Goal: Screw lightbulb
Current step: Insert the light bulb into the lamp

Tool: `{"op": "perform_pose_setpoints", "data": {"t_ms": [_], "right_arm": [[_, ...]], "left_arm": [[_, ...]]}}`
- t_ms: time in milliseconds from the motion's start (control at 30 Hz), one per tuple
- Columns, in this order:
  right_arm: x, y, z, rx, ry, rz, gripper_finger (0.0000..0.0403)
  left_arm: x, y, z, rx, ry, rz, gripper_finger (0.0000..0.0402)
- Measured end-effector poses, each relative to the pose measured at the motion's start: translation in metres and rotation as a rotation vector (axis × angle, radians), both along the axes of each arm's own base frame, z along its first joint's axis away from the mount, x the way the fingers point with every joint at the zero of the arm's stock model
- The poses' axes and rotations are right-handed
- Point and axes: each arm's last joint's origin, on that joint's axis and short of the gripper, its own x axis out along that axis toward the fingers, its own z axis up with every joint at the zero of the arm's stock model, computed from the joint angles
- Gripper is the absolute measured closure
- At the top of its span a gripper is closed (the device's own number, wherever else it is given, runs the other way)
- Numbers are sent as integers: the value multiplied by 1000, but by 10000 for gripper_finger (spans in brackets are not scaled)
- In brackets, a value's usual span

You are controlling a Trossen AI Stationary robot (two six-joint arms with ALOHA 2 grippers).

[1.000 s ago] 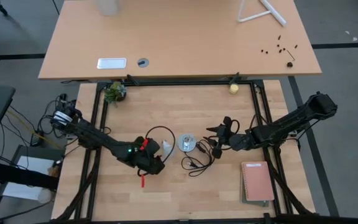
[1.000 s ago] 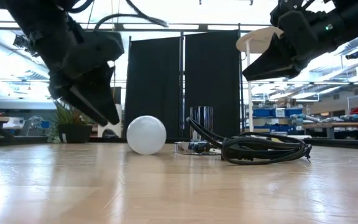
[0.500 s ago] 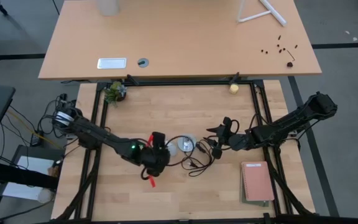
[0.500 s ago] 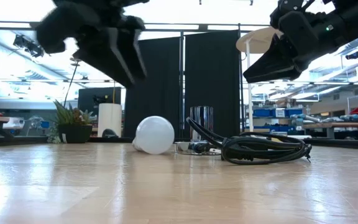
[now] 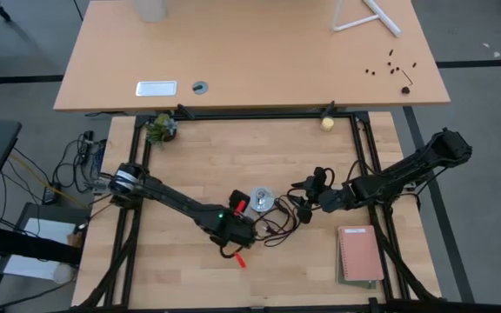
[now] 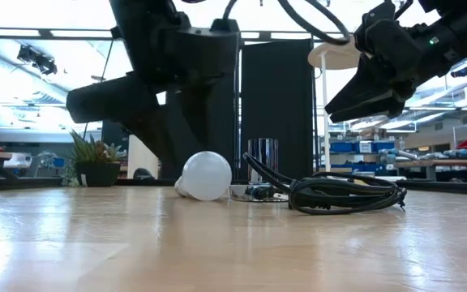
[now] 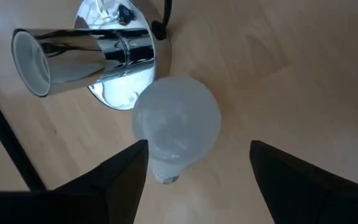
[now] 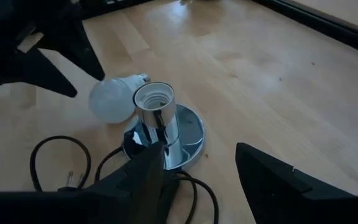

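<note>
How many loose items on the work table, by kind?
bulb: 1
socket: 1
cord: 1
notebook: 1
plant: 1
yellow ball: 1
Total: 6

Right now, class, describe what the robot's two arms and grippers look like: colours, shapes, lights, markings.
Both arms are dark, slim and jointed. The left arm carries a small green light and red parts near its gripper; the left gripper ends in two flat, pointed black fingers. The right arm is likewise black, with a bulky wrist, and the right gripper shows the same wedge-shaped dark fingers.
</note>
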Motion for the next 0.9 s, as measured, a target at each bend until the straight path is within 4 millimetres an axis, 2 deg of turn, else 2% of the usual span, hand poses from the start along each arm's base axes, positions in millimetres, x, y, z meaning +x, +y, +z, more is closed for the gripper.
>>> {"op": "perform_pose_setpoints", "data": {"t_ms": [200,700,900], "right_arm": [[0,0,0,2,-1,1,194],[1,1,2,14,-18,16,194],[2,1,3,10,-33,23,194]], "left_arm": [[8,11,-2,23,27,-36,115],[16,50,-10,-78,134,-152,115],[16,56,-12,-92,173,-222,114]]}}
